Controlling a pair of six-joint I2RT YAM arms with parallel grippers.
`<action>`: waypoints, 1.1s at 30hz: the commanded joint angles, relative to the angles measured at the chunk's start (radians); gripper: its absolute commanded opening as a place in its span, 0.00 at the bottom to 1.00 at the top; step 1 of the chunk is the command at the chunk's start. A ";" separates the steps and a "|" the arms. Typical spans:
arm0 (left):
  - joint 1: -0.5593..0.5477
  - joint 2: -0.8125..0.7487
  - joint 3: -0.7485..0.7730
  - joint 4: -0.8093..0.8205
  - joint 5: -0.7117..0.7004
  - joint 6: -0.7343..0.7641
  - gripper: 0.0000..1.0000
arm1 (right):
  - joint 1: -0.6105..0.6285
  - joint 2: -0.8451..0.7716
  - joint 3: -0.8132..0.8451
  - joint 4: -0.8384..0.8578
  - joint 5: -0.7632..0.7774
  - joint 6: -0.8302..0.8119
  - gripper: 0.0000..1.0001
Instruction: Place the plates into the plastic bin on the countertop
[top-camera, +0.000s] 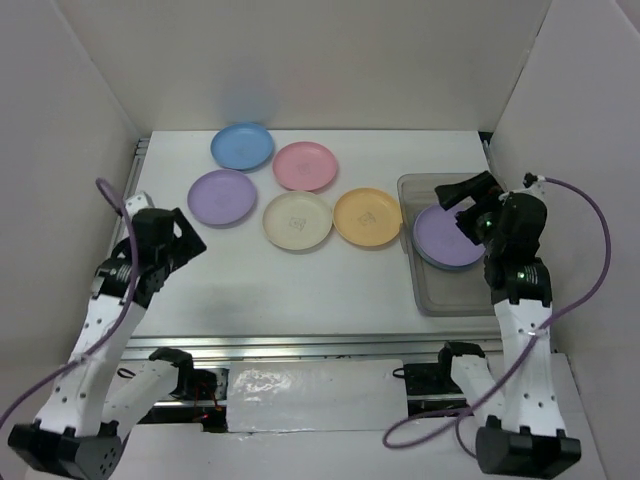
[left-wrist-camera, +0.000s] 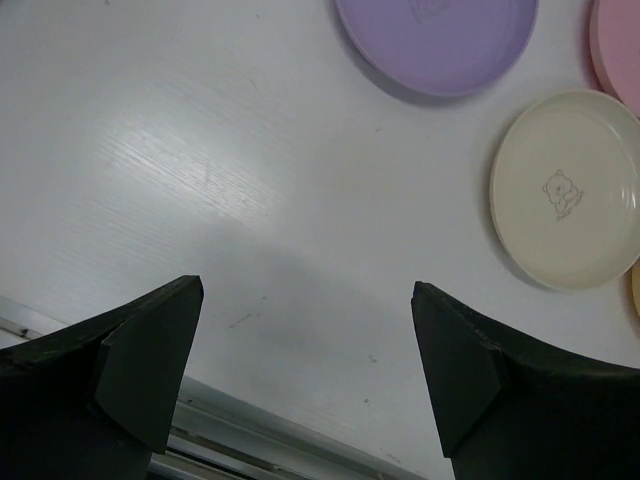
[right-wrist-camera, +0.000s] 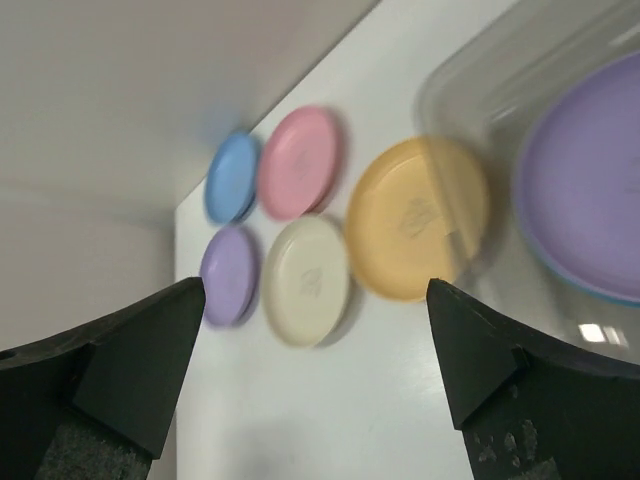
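At right, plastic bin (top-camera: 450, 292) lengthwise front-to-back

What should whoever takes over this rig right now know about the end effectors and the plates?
Left end effector: open, empty, hovering over the near-left countertop.
Right end effector: open, empty, above the plastic bin.
Done: one purple plate lies in the bin; I cannot tell whether anything lies under it.
Left: five plates on the countertop: blue plate, pink plate, second purple plate, cream plate, orange plate. The orange one lies right beside the bin's left wall, nearest the right arm.
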 joint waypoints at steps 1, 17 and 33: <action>0.005 0.118 -0.002 0.115 0.132 -0.118 0.99 | 0.177 -0.039 0.040 -0.081 0.058 -0.023 1.00; 0.222 0.684 -0.073 0.758 0.267 -0.379 0.99 | 0.608 -0.183 -0.060 0.017 -0.409 -0.111 1.00; 0.287 1.041 0.122 0.732 0.278 -0.356 0.69 | 0.663 -0.245 -0.052 -0.038 -0.327 -0.134 1.00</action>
